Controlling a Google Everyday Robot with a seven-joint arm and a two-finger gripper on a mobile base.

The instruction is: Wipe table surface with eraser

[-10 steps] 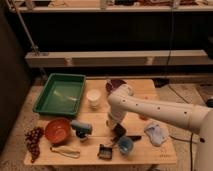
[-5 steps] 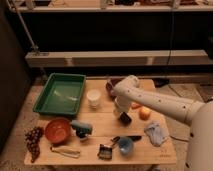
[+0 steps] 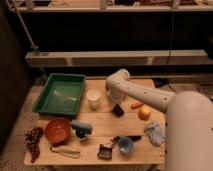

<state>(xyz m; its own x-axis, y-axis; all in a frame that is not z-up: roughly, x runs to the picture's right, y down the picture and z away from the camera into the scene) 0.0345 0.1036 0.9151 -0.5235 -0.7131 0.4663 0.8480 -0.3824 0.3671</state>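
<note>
The table surface (image 3: 107,125) is a light tan plank top that fills the lower middle of the camera view. The eraser (image 3: 133,138), a small black oblong, is near the table's middle, well behind a blue bowl (image 3: 125,145). My white arm reaches in from the right and bends down over the table's middle. Its gripper (image 3: 118,110) shows as a dark tip low over the wood, between a white cup (image 3: 93,98) and an orange fruit (image 3: 145,113). It is right by the eraser.
A green tray (image 3: 60,95) sits at the back left. A red bowl (image 3: 57,130), grapes (image 3: 33,141) and a grey-blue block (image 3: 80,127) are at the front left. A carrot (image 3: 136,105), a crumpled cloth (image 3: 155,133) and a black clip (image 3: 105,150) lie nearby.
The gripper has drawn back from the front of the table toward the middle beside the cup. The eraser has moved with it, and the other things have stayed put.
</note>
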